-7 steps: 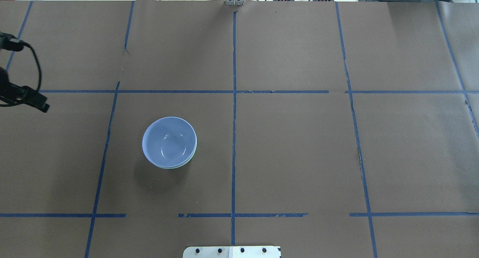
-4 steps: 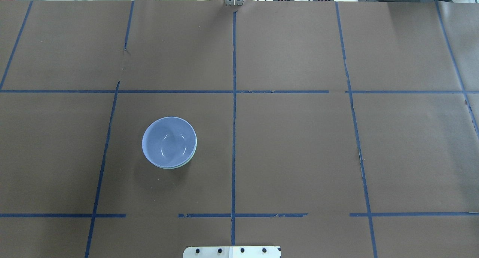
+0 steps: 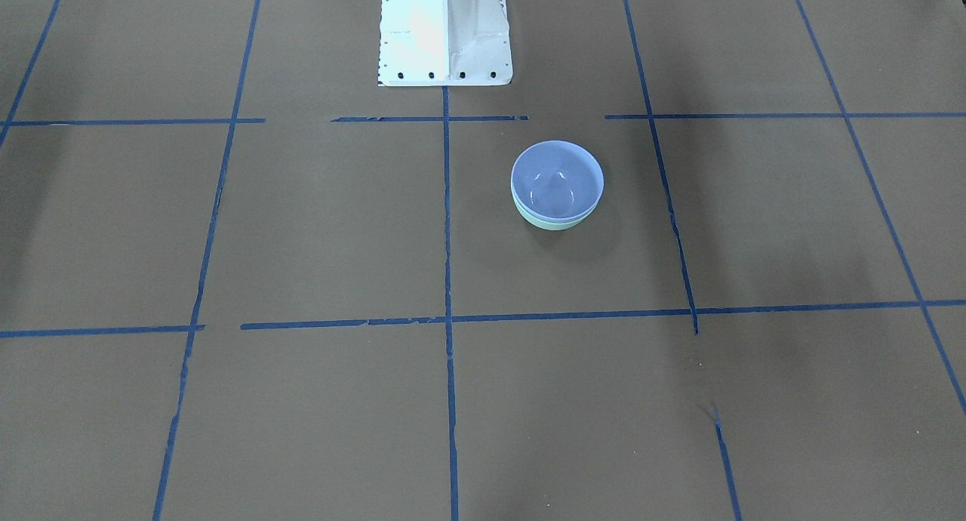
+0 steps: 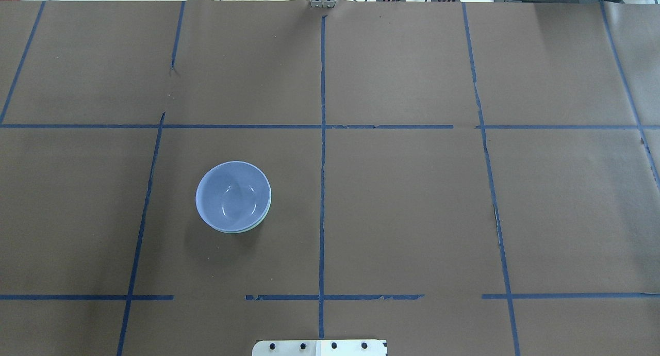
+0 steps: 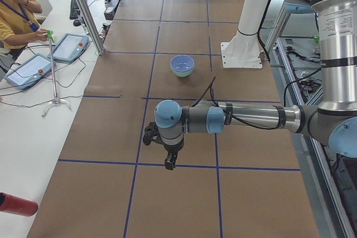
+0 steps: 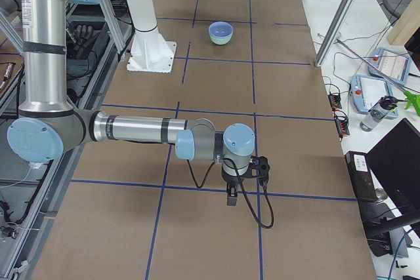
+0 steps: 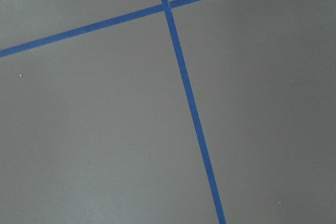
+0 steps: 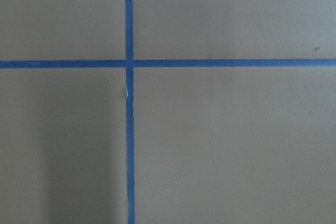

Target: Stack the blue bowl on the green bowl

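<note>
The blue bowl [image 4: 233, 195] sits nested inside the green bowl [image 4: 266, 212], left of the centre tape line. Only a thin mint rim and the lower wall of the green bowl [image 3: 555, 222] show under the blue bowl [image 3: 557, 177]. Both also show small in the left side view, blue bowl [image 5: 182, 62] on green bowl [image 5: 182, 73]. My left gripper [image 5: 169, 164] hangs over the table far from the bowls. My right gripper [image 6: 230, 199] hangs at the other end. Both show only in side views, so I cannot tell whether they are open or shut. The wrist views show only brown paper and tape.
The white robot pedestal [image 3: 445, 38] stands near the bowls. Blue tape lines [image 4: 322, 139] grid the brown table cover. An operator [image 5: 17, 15] sits by tablets beyond the table's far side, and a metal post [image 5: 83, 9] stands at that edge.
The left arm's gripper, at the overhead view's left edge 0.9 s ago, has left that view. The bowls have not moved.
</note>
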